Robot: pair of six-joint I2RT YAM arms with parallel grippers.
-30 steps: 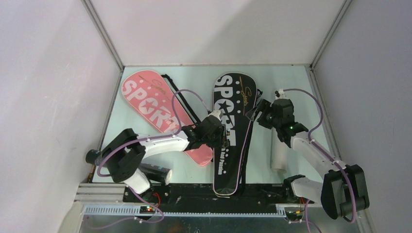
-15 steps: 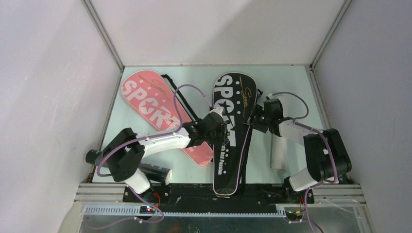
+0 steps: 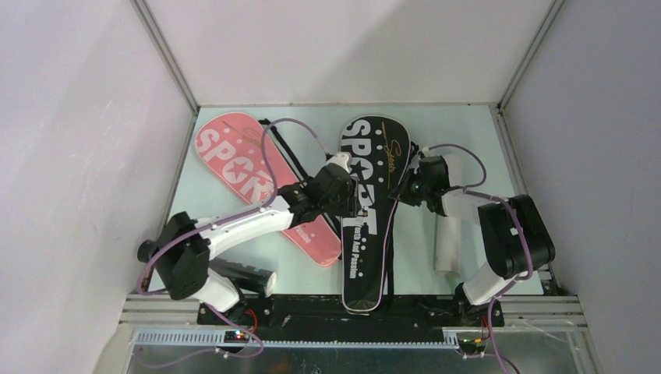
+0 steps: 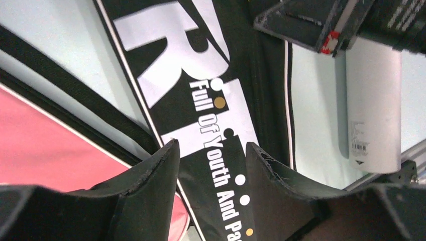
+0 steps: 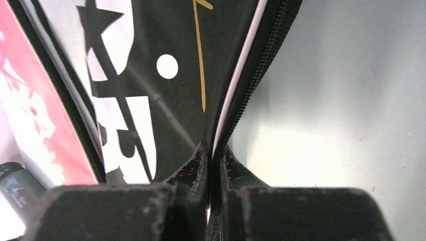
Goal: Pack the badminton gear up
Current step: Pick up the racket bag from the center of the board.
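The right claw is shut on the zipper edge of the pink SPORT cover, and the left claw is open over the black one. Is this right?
Only the colour is wrong: the right claw is shut on the zipper edge of the black SPORT cover, as the right wrist view shows. The left claw is open over that cover.

This is a robot test cell in a lab. Plain white walls (image 3: 335, 47) close in three sides, joined by bare aluminium struts (image 3: 167, 58). A pale green bench (image 3: 468, 125) fills the booth. The left arm (image 3: 242, 226) and right arm (image 3: 510, 234) are mounted on a metal rail (image 3: 312, 339) at the bench's near edge. Purple cables (image 3: 263, 152) loop loose, and small lights (image 3: 232, 336) glow among exposed wiring.
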